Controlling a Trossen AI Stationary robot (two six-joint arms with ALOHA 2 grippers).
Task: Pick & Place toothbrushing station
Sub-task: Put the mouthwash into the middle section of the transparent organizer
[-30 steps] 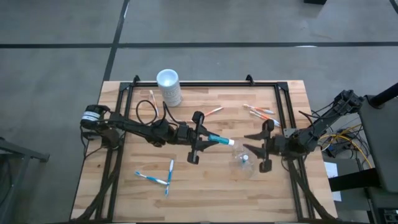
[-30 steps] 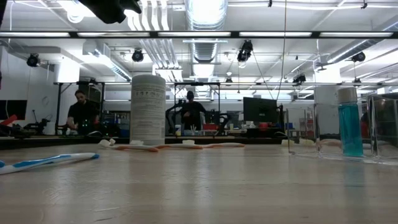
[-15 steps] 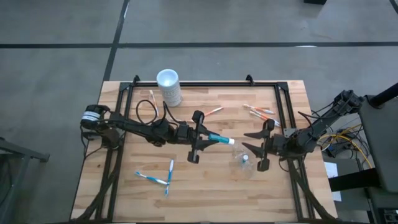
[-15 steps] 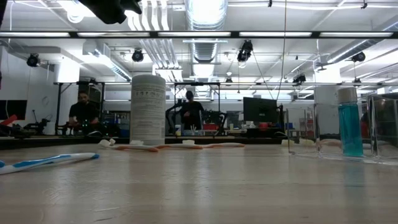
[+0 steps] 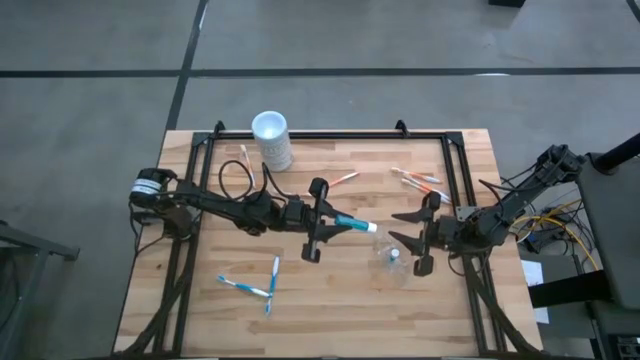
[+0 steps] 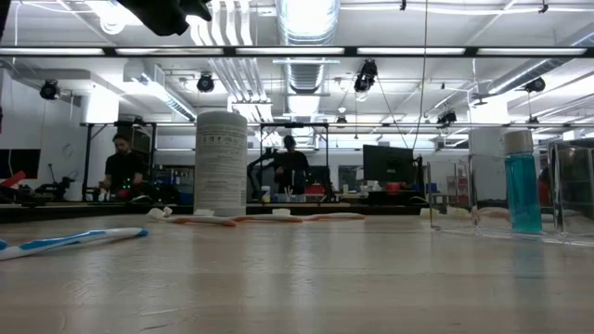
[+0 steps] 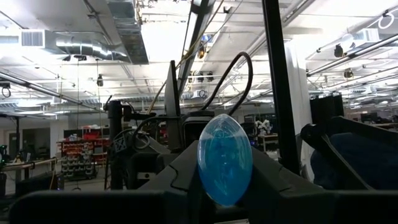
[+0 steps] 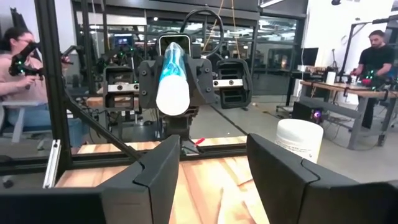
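Observation:
My left gripper [image 5: 333,221] hangs over the table's middle, shut on a blue tube [image 5: 352,224] whose white cap [image 8: 173,94] points at my right arm. My right gripper [image 5: 397,228] faces that cap from the table's right, raised and open, with nothing between its fingers [image 8: 160,169]. The clear cup [image 5: 392,263] stands on its base on the table just near of my right gripper, with a small blue bottle [image 6: 522,186] inside it. Blue-and-white toothbrushes [image 5: 258,284] lie flat at the near left. Orange-and-white toothbrushes [image 5: 418,180] lie toward the far edge. My left gripper pinches the blue tube's back end [image 7: 224,163] between its two fingers. The fingers come nearly level from the table's left and lie along the tube. The tube sticks out ahead of them toward the table's right, lifted clear of the table.
A tall white cup [image 5: 272,139] stands at the far left, with one orange toothbrush [image 5: 245,158] beside it and another [image 5: 343,180] near the far middle. A black frame [image 5: 330,134] runs along the table's far and side edges. People are at benches in the room behind.

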